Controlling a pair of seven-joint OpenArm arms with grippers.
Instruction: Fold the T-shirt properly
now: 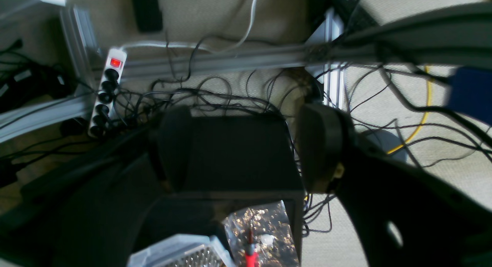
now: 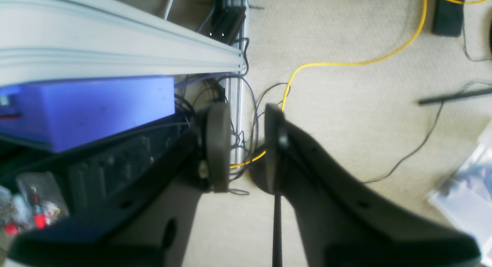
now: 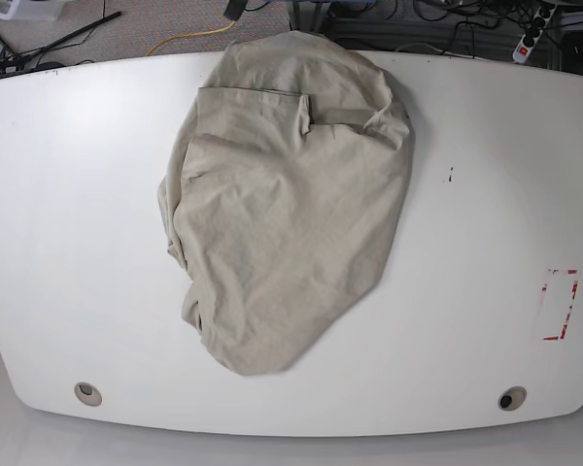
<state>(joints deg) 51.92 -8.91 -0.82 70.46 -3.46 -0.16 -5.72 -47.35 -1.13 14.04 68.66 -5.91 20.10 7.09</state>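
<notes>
L fingers (image 1: 246,148) spread wide, empty; R fingers (image 2: 246,144) narrowly apart, empty.

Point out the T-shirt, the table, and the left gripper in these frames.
T-shirt (image 3: 287,223), base view, middle of the crumpled fabric.
Table (image 3: 68,214), base view, bare white top beside the shirt.
Left gripper (image 1: 246,148), left wrist view, midway between the spread fingertips.

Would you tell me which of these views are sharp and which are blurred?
Base view: sharp and evenly lit, the T-shirt and its wrinkles clear on the white table. Both wrist views: soft, with dark blurred fingers over the floor.
</notes>
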